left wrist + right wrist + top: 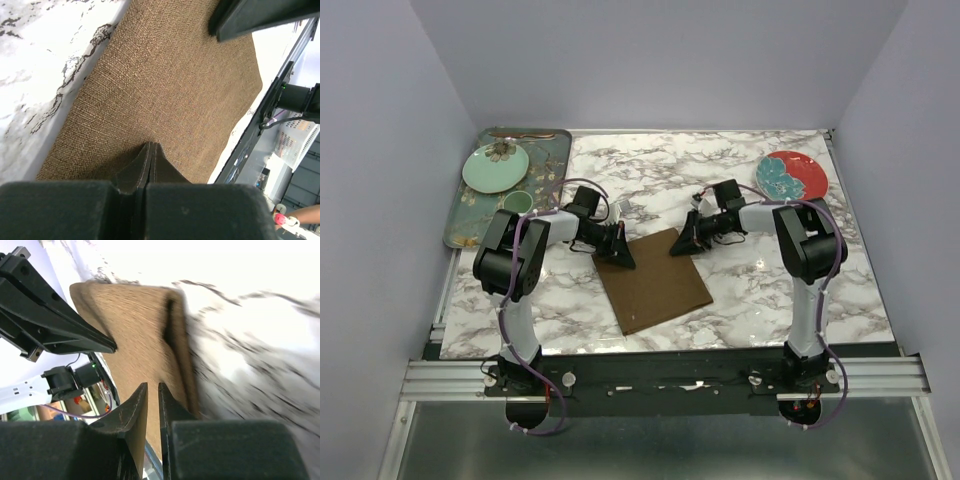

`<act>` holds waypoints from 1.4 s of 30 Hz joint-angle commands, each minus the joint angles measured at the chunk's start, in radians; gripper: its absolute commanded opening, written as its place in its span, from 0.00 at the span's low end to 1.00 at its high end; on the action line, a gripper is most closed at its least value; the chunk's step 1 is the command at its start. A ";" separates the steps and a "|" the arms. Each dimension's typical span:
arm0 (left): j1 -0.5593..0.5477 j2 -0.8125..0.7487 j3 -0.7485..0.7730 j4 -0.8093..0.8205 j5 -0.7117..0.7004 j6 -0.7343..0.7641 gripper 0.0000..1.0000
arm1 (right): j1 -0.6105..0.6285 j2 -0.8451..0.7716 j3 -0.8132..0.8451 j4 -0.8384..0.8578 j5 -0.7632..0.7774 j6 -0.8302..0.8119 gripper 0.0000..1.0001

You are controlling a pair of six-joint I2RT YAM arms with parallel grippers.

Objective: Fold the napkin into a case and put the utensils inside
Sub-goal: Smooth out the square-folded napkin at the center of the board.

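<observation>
Tray (548,165) and plate (792,176) beyond napkin (655,285)

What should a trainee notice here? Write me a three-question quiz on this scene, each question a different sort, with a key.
1. True or false: the napkin is already folded into a narrow case.
2. Where is the red plate? A) at the far right of the marble table; B) on the napkin; C) at the near left corner.
3. Fill in: the pale green plate sits on the dark floral ____.

Key: 1 false, it lies spread out, roughly square. 2 A. 3 tray.
</observation>
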 commanded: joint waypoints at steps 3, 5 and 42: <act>0.005 0.031 0.002 -0.035 -0.045 0.033 0.00 | -0.038 -0.020 0.042 -0.102 -0.027 -0.087 0.24; 0.004 0.034 0.009 -0.027 -0.038 0.026 0.00 | -0.035 -0.045 0.043 -0.050 -0.143 -0.010 0.34; -0.005 0.060 -0.020 -0.006 -0.067 -0.004 0.00 | -0.028 0.078 -0.138 0.318 -0.356 0.094 1.00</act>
